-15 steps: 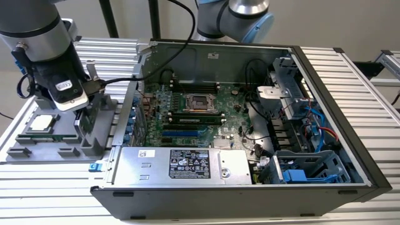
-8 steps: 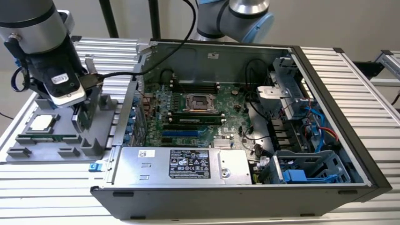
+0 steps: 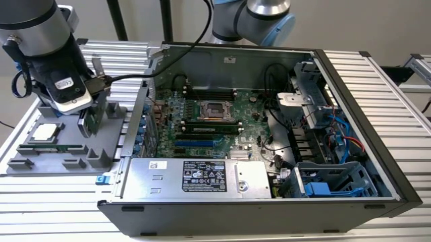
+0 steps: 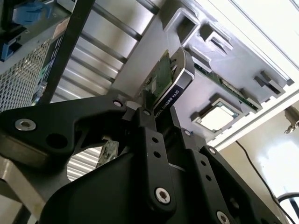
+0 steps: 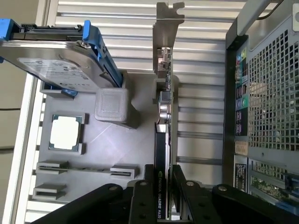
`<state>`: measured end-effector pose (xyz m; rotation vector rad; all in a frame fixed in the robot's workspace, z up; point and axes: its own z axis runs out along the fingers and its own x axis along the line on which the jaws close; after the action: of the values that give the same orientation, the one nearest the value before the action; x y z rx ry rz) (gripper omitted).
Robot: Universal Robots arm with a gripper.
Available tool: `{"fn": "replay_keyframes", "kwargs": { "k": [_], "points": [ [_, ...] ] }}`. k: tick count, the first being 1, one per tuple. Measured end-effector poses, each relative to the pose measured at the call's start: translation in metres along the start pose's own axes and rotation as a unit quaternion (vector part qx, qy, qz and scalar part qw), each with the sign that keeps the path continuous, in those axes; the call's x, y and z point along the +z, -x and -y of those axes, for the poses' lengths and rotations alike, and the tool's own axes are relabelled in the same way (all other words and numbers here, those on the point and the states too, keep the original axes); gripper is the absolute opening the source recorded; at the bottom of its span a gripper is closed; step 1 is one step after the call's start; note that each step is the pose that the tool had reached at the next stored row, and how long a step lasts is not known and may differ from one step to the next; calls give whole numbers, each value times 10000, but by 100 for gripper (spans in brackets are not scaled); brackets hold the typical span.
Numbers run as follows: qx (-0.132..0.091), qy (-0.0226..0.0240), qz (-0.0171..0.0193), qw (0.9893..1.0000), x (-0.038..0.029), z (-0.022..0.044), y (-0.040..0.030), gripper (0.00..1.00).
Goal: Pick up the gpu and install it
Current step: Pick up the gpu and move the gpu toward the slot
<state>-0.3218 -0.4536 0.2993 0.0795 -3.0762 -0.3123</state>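
- Black fingers (image 5: 140, 200) of the end effector (image 5: 163, 179) are seen in the first wrist view clenched on either side of the gpu (image 5: 162, 140), which is grasped at its black-cooler end.
- The gpu is held upright and edge-on, with its silver end bracket (image 5: 166, 28) at the end far from the fingers. It cannot be told whether the card is seated in the tray or lifted clear of it.
- A grey parts tray (image 3: 50, 164) lies beneath the card, on the tabletop (image 3: 54, 212) at the exterior view's left.
- On the tray, a square processor (image 5: 65, 132) is laid flat, a thin green memory stick (image 5: 84, 167) stands on its long edge, and a silver hard drive in a blue frame (image 5: 56, 53) is propped near them.
- An open computer case (image 3: 222, 222) is set just beside the tray, toward the exterior view's right, with its motherboard (image 3: 202, 126) exposed.
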Motion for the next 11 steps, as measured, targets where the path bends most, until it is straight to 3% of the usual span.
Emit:
{"fn": "replay_keyframes", "kwargs": {
  "k": [2,11],
  "points": [
    [4,33,3,10000,-4,0,0,0],
    [3,35,6,10000,-21,-3,-1,0]
  ]
}}
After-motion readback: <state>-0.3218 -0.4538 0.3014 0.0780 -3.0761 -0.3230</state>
